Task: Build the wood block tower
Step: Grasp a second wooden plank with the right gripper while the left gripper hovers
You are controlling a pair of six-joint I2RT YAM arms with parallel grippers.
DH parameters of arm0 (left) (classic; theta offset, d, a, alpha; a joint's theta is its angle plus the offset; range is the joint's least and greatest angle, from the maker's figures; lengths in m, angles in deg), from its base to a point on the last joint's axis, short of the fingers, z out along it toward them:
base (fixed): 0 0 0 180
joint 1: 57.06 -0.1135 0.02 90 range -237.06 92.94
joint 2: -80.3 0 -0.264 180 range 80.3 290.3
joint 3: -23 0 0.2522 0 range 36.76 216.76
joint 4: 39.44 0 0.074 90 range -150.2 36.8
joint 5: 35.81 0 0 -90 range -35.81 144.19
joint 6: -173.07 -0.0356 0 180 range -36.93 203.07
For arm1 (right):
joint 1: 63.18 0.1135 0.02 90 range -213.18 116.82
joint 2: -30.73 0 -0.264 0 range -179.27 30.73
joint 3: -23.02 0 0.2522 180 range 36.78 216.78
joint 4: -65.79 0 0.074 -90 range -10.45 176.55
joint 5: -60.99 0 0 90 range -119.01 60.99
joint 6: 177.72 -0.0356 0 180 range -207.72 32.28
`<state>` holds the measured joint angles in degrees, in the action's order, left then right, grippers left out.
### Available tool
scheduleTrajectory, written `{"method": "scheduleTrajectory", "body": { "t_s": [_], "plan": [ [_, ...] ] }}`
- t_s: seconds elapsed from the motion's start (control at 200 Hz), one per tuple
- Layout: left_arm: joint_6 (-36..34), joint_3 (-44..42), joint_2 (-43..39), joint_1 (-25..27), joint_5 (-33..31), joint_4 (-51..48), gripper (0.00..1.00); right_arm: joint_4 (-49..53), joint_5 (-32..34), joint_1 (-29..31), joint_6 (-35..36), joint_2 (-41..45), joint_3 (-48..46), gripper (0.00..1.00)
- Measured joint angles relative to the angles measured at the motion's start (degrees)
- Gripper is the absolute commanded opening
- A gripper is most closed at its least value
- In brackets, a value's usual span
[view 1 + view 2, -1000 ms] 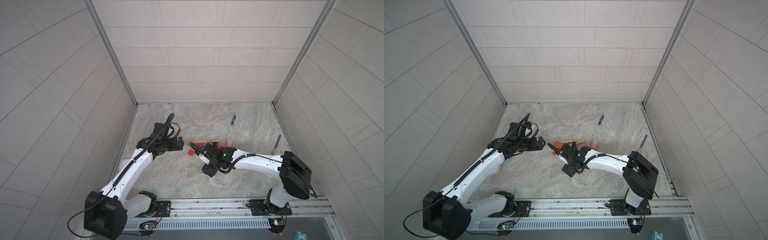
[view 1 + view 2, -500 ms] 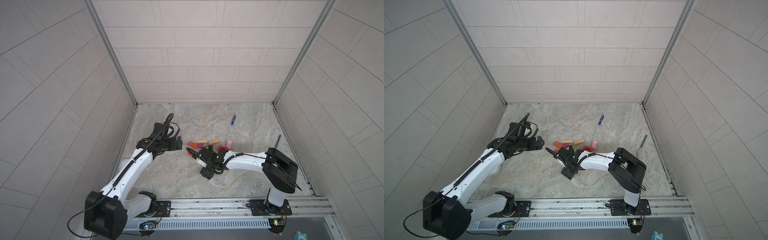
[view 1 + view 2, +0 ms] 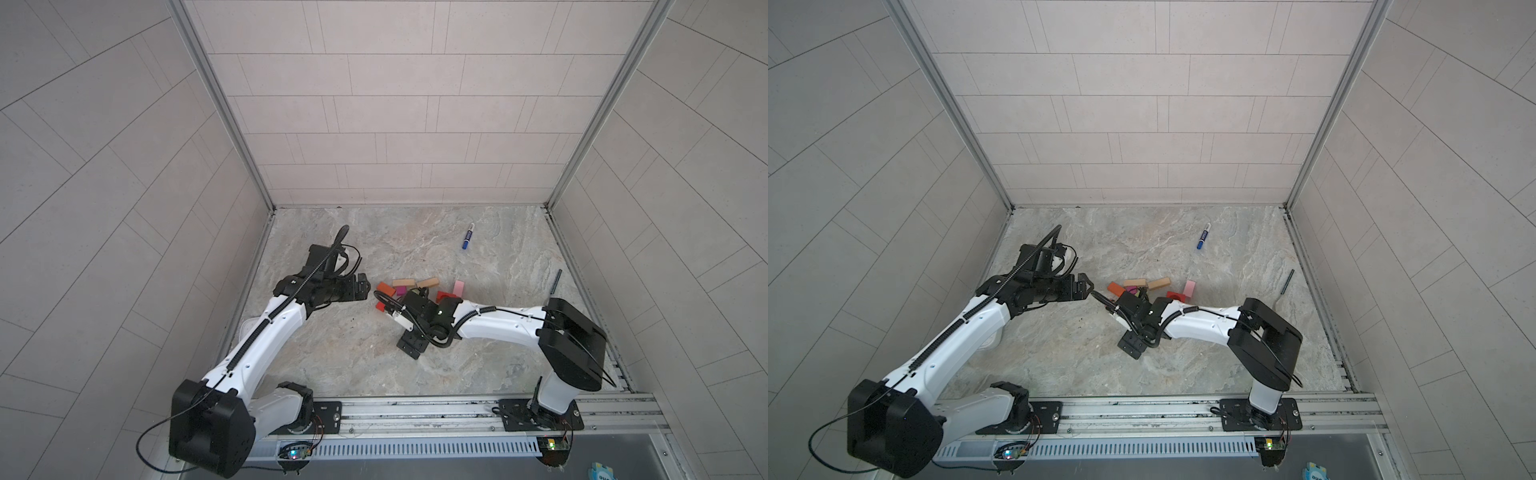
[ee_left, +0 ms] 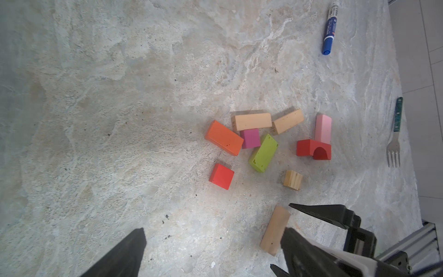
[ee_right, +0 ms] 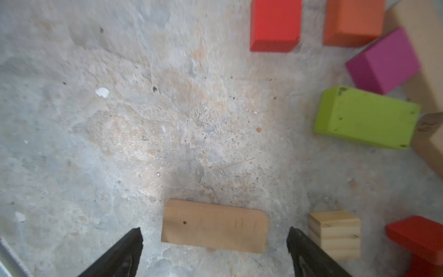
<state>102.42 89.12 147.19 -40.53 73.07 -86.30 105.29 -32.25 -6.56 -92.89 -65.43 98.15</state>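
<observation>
My right gripper is open and low over the floor, with a tan plank lying flat between its fingers, untouched on either side. Beside it sit a small tan cube, a lime-green brick, a magenta cube and a red cube. In the left wrist view the loose blocks lie scattered: orange brick, two tan planks, pink brick, red arch. My left gripper hovers open and empty left of the pile.
A blue marker lies toward the back. A fork with a dark green handle lies by the right wall. Tiled walls close in three sides, and a metal rail runs along the front.
The right arm's elbow swung left, then a little back, while its gripper stayed over the plank and its jaws widened. The left arm has barely moved.
</observation>
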Motion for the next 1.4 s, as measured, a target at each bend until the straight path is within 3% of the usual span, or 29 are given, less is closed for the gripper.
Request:
{"method": "scheduleTrajectory", "body": {
  "t_s": [0.255,0.435,0.871,1.401],
  "plan": [
    [-1.0,0.0,1.1,2.5,3.3,0.7,0.96,3.5,1.9,-3.9,0.0,10.6,0.0,0.94],
    [-1.4,0.0,1.1,4.6,4.0,0.7,0.96,6.2,4.7,-8.5,-1.3,12.3,0.9,0.94],
    [-2.8,0.0,0.9,8.8,4.1,0.7,0.95,8.9,12.3,-15.9,-11.5,-2.0,12.5,0.94],
    [-3.6,0.0,0.9,11.5,5.7,1.2,0.95,5.0,7.6,-19.7,-18.7,-14.9,18.8,0.89]
  ]
}}
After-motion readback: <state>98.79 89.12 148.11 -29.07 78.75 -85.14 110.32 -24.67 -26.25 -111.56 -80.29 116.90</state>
